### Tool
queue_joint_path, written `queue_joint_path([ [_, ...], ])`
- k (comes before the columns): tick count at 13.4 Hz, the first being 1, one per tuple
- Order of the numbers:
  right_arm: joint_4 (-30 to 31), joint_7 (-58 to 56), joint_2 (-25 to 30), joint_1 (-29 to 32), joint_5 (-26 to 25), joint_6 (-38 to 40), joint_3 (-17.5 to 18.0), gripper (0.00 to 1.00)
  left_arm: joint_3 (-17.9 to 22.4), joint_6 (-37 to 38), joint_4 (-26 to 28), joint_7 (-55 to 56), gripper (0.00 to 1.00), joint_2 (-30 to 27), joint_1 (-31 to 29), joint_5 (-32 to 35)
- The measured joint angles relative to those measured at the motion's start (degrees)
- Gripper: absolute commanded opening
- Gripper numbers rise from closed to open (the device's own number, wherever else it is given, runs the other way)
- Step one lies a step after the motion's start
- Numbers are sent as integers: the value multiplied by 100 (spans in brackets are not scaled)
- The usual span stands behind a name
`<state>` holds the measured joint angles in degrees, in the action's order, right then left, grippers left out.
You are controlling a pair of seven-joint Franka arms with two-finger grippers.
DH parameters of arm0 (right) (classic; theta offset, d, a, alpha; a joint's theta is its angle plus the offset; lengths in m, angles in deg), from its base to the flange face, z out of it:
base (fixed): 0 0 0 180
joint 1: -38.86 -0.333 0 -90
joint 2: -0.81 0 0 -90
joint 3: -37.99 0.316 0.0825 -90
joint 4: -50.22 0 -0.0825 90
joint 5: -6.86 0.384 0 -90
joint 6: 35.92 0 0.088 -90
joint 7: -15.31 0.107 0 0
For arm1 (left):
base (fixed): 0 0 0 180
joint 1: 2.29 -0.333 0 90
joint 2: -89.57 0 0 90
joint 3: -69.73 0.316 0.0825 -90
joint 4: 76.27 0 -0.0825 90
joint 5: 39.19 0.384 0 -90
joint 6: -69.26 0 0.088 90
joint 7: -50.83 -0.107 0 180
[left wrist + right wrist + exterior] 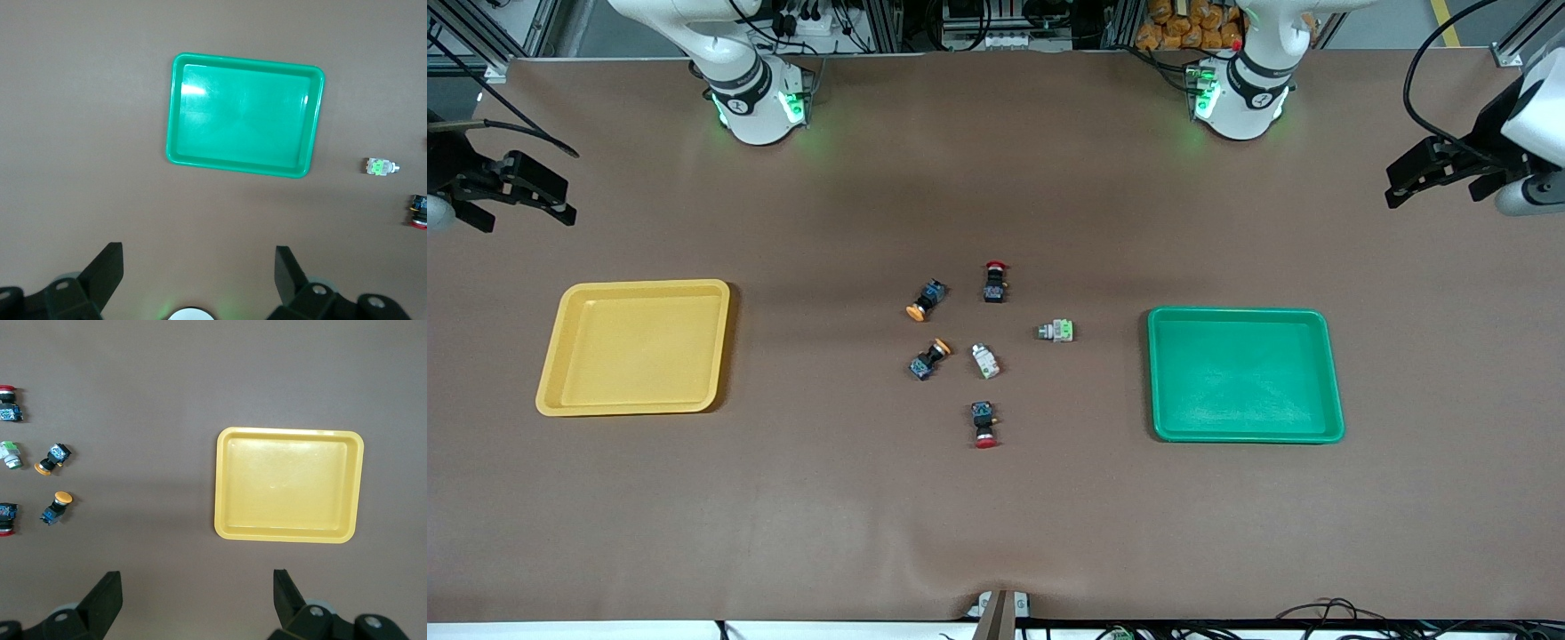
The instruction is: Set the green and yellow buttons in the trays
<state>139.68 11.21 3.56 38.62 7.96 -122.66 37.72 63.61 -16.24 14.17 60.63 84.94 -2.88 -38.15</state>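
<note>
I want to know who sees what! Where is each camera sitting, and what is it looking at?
Front view: high across the table, facing both arm bases; left gripper and right gripper wait at the ends.
Left wrist view: looks down past its open fingers at the green tray.
Right wrist view: looks down past open fingers at the yellow tray.
Shared: both trays also show in front.

Left gripper (1396, 185) and right gripper (565, 201) raised at table ends, fingers spread, empty.
</note>
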Motion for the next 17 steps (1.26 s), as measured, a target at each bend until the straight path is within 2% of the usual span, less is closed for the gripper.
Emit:
queue_joint_path([
  [5,0,0,0,0,0,0,-1,100,-15,-19,-23,-3,100,24,24,0],
  [8,5,0,-2,1,0,0,-8,100,-359,-203,48,22,100,428,138,1],
  [12,13,0,-13,1,0,0,-13,100,-879,-1914,653,1140,100,1422,621,13],
  [15,17,0,-24,1,0,0,-16,100,-920,-2816,887,2328,100,2219,1427,111],
  [17,19,0,-33,1,0,0,-19,100,-928,-3250,989,3004,100,2739,1931,456],
])
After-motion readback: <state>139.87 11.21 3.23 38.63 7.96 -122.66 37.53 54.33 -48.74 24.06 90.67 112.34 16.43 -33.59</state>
